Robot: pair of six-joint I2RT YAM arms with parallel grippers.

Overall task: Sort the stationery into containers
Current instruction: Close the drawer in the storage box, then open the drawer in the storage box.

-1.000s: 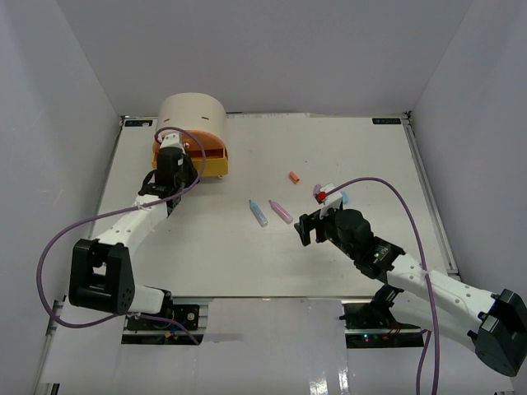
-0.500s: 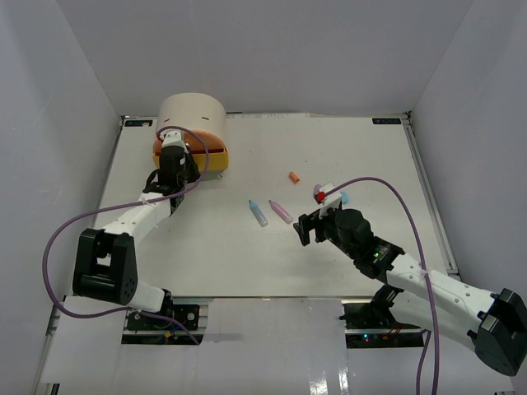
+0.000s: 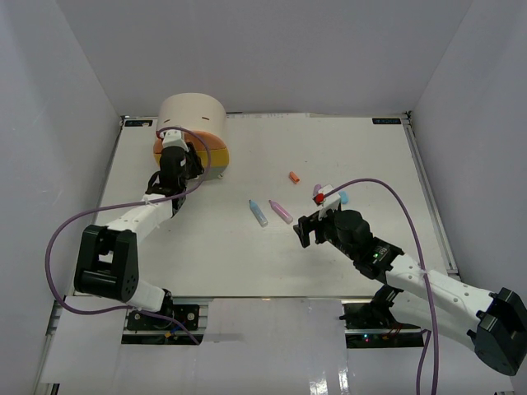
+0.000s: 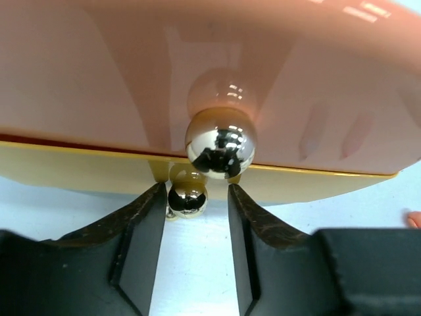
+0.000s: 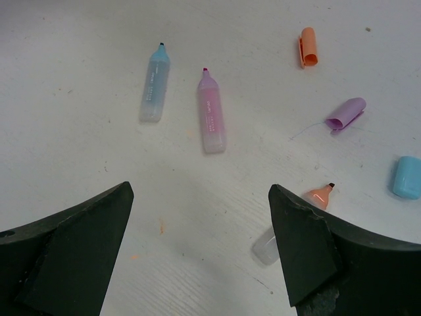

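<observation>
By the cabinet (image 3: 193,115), my left gripper (image 4: 196,192) just let go of the small knob (image 4: 187,199), and the yellow drawer (image 4: 99,170) sits further in. My right gripper (image 5: 200,197) hangs wide open over the pink pen (image 5: 211,122).

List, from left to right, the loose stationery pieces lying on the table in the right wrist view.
blue highlighter → pink highlighter → orange highlighter → orange cap → purple cap → blue cap
</observation>
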